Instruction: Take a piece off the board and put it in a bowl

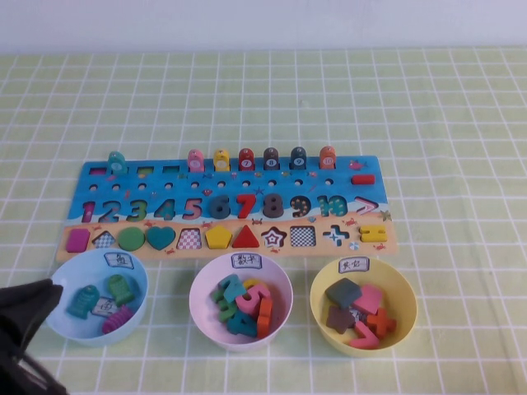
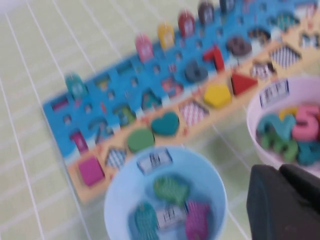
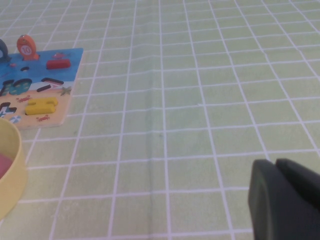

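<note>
Left gripper [image 1: 29, 309]: moving, raised, at the near left corner of the counter, overlapping the rim of the light blue bowl [image 1: 142, 288]. Holds nothing visible; shut. Right gripper [image 3: 285, 200]: absent from the high view, over bare checked cloth toward the right edge, past the end of the board [image 1: 346, 177] and the yellow bowl [image 1: 409, 296]. Empty as far as can be seen; likewise shut.

Two teal-blue candidates loose in the pink-lilac bowl: the teal-blue 2 [image 1: 113, 210] and the teal-blue 4 [image 1: 165, 208], flanking the green 3 [image 1: 137, 210]. Cannot say which is meant. Both lie off the board, their slots empty.

Lies beyond the light blue bowl from the left gripper, to the right. Clearly the nearer arm. Now drawing back out of view, carrying nothing.

Left wrist view: adds a close, blurred look at the number row. High view: alone shows all three bowls together.
</note>
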You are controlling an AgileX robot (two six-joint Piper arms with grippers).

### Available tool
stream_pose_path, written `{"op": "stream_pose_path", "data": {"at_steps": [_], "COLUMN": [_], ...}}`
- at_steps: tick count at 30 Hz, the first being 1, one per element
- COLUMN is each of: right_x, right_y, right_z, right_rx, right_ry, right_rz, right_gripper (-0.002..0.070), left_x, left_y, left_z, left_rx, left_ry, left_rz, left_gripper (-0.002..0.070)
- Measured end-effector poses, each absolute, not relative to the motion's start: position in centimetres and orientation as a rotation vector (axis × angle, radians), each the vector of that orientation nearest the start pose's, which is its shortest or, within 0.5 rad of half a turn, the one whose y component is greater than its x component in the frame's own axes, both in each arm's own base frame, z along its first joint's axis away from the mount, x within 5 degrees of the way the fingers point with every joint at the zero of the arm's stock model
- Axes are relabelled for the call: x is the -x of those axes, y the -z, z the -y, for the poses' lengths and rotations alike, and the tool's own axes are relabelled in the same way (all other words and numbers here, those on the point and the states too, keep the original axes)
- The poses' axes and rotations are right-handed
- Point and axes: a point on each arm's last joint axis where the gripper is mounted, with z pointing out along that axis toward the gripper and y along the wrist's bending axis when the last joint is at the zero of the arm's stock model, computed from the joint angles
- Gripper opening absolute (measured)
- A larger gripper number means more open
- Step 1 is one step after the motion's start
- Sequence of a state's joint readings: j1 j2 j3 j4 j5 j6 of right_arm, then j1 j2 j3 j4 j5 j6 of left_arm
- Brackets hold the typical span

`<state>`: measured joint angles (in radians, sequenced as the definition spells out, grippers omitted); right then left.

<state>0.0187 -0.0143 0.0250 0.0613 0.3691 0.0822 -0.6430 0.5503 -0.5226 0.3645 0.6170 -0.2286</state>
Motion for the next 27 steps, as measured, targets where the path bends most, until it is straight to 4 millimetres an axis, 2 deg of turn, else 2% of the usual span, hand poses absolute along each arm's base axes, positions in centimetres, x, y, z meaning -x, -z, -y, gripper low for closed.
{"op": "stream_pose_path", "data": {"at_steps": [3,9,16,19,23,27], "right_x": [-5.2,-5.2,-5.2,-5.2,-5.2,-5.2], "right_y": [-17.2,-17.2,-17.2,-17.2,-17.2,-17.2], "right_z": [-0.3,-0.3,-0.3,-0.3,-0.3,-0.3], "right_rx": [-0.097,-0.097,-0.097,-0.097,-0.097,-0.097], "right_ry": [-0.130,-0.130,-0.130,-0.130,-0.130,-0.130], "right_rz": [-1.862,-1.862,-1.862,-1.862,-1.862,-1.862], "right_gripper": [-0.0017,-0.0017,-0.0017,-0.0017,-0.0017,-0.0017], "left_x": [-9.3,-8.3,-6.8,-6.3,-5.7,-5.6], "left_y": [-28.1,-24.3,-21.4,-20.5,-20.4,-19.4], "left_z": [4.4,2.7,1.3,0.9,0.5,0.4], "left_rx": [-0.569,-0.347,-0.162,-0.120,-0.067,-0.056], "left_ry": [0.152,0.163,0.137,0.100,0.078,0.062], "left_rz": [-1.870,-1.735,-1.598,-1.559,-1.518,-1.622], "left_gripper": [-0.0002,-0.0002,-0.0002,-0.0002,-0.0002,-0.0003]}}
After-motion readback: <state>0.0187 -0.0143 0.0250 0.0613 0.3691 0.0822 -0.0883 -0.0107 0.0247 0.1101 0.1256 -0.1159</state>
